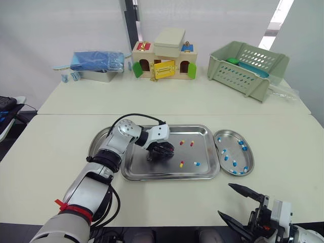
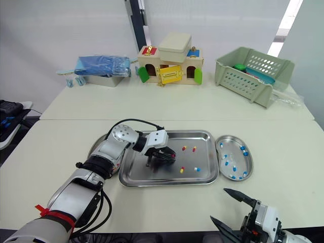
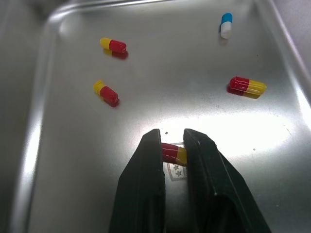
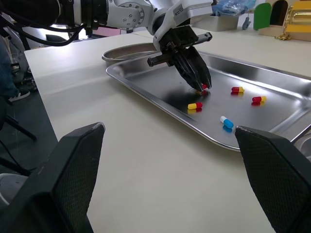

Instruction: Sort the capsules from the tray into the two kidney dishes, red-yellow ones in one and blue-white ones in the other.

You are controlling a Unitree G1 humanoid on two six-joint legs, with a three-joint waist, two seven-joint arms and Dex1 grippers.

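One capsule (image 3: pixel 174 154) in left end effector (image 3: pixel 172 139)

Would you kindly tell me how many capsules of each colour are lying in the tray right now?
4 red-yellow capsules, one of them held in the left tool
1 blue-white capsule
Total in the tray: 5

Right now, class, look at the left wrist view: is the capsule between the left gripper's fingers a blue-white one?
No, the left gripper is pinching a red-yellow capsule between its two black fingers.
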